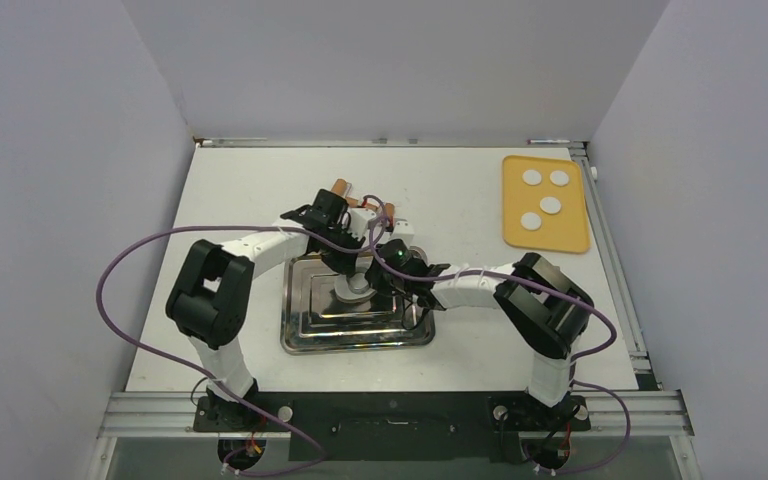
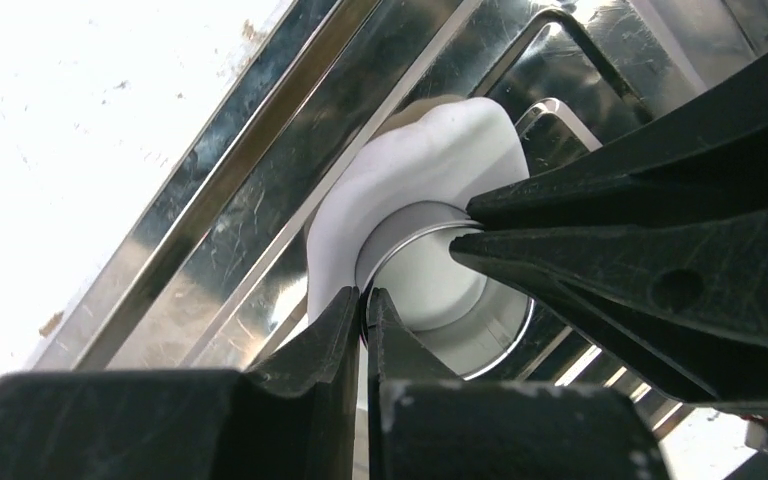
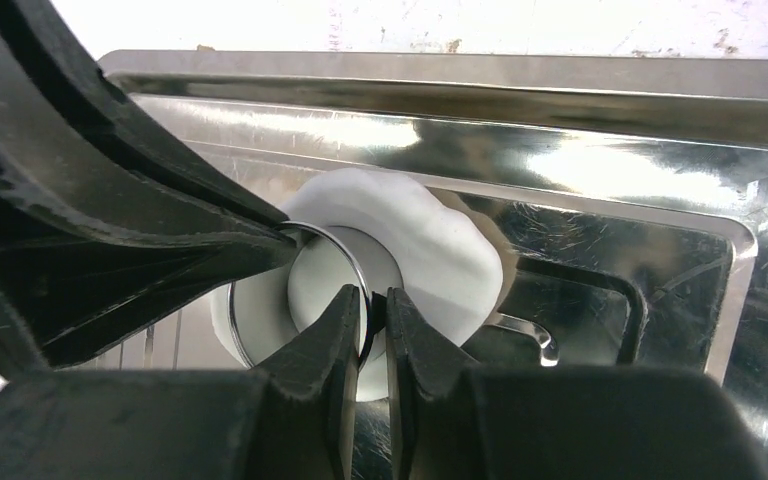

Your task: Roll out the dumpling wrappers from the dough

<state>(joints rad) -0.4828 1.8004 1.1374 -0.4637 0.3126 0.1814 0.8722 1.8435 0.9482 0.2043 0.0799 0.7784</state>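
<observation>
The left gripper (image 2: 364,300) is shut tight on the thin edge of a metal ring (image 2: 385,245). The right gripper (image 3: 372,300) pinches the same ring at another spot on its edge. The ring sits on the soft white dough (image 2: 430,150). The dough lies in a shiny tray (image 1: 310,335) on the bench (image 1: 240,190). Far off to the right, four little round dumpling wrappers (image 1: 551,205) lie on a yellow board (image 1: 560,238).
</observation>
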